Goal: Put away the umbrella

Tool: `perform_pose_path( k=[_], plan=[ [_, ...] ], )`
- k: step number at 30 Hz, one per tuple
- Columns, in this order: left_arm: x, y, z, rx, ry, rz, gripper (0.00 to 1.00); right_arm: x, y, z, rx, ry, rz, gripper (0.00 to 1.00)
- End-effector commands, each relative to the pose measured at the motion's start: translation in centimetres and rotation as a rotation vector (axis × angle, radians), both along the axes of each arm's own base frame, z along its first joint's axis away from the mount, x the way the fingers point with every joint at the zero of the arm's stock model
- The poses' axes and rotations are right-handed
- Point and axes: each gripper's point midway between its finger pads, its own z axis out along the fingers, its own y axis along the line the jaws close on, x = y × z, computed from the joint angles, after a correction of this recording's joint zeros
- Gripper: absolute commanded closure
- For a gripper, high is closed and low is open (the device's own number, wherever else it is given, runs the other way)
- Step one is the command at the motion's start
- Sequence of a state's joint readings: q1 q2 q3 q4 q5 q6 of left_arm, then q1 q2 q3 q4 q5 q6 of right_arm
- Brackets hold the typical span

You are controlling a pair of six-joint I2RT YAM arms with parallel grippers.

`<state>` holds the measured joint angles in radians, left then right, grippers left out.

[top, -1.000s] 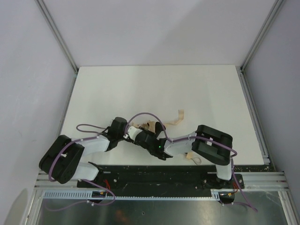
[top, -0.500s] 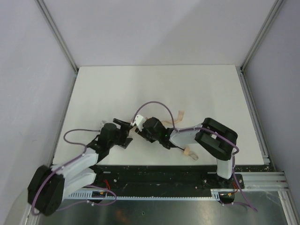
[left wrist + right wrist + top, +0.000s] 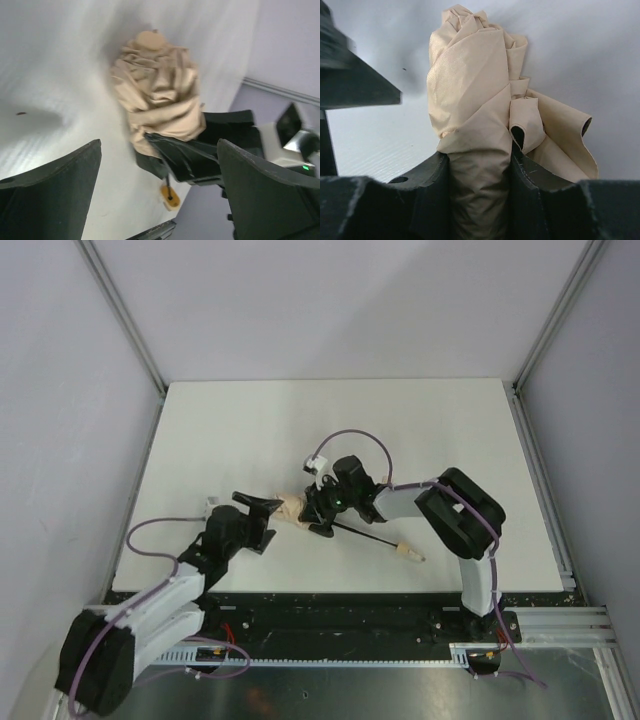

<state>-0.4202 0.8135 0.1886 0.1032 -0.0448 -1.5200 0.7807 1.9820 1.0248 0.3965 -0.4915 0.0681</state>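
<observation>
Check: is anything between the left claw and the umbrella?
Nothing visible. The open left claw faces the umbrella across bare table; the right claw grips its bunched fabric further back.

The umbrella (image 3: 291, 508) lies on the table (image 3: 250, 430), its handle (image 3: 408, 554) rightward and nearer.

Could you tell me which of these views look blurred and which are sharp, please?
Left wrist view: motion-blurred, the table streaked and the umbrella soft. Right wrist view: crisp, the fabric's weave showing. Top view: sharp and evenly lit, with only faint shadows.
</observation>
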Motion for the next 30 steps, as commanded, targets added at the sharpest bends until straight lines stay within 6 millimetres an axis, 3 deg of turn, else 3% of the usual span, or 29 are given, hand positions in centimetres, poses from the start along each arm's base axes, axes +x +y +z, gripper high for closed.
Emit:
perform_pose_path(
  k=[1, 11, 18, 21, 30],
  plan=[
    [1.4, -1.8, 0.3, -0.019, 0.045, -0.035, 0.0, -4.8, -1.8, -5.7, -0.102, 0.313, 0.056, 1.0],
    [4.2, -3.7, -1.7, 0.025, 0.109, -0.047, 0.01, -5.3, -2.1, -5.9, -0.096, 0.388, 0.073, 1.0],
    [2.5, -4.2, -6.5, 0.014, 0.293, -0.059, 0.05, -5.2, -2.0, -5.2, -0.074, 0.391, 0.079, 1.0],
    [2.1, -3.6, -7.9, 0.059, 0.314, -0.056, 0.16, -5.0, -1.9, -4.6, -0.06, 0.379, 0.09, 1.0],
    [1.9, -1.9, -8.1, 0.175, 0.221, -0.07, 0.72, -5.4, -1.4, -2.8, -0.035, 0.347, 0.121, 1.0]
  ],
)
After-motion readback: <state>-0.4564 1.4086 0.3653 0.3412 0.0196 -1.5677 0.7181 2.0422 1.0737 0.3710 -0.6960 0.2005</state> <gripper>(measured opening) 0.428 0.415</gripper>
